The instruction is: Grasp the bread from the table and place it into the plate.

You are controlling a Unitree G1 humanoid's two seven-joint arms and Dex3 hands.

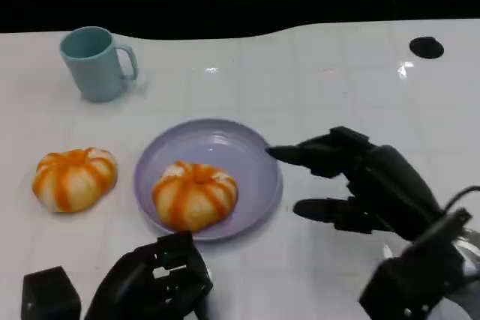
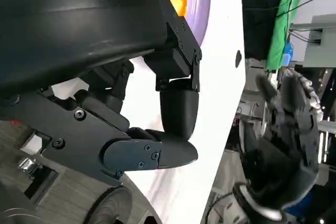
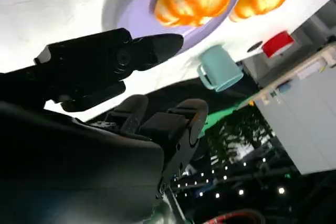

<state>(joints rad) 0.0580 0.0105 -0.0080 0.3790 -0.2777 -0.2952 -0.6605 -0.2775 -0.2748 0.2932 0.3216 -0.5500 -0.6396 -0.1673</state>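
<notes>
One bread (image 1: 195,195) sits in the near part of the lavender plate (image 1: 247,157), and the right hand (image 1: 360,181) hovers just right of the rim with fingers spread and nothing in them, so a careless sweep could clip the plate and slide it. The left hand (image 1: 154,281), fingers curled on nothing, hovers near the plate's near edge. The bun is round, ridged top up, with no real long axis; a second bread (image 1: 73,177) lies on the table to the left.

Bright overhead light, table glare, soft focus

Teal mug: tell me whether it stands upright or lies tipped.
Upright. In the head view the teal mug stands on the table, open rim facing up.
</notes>
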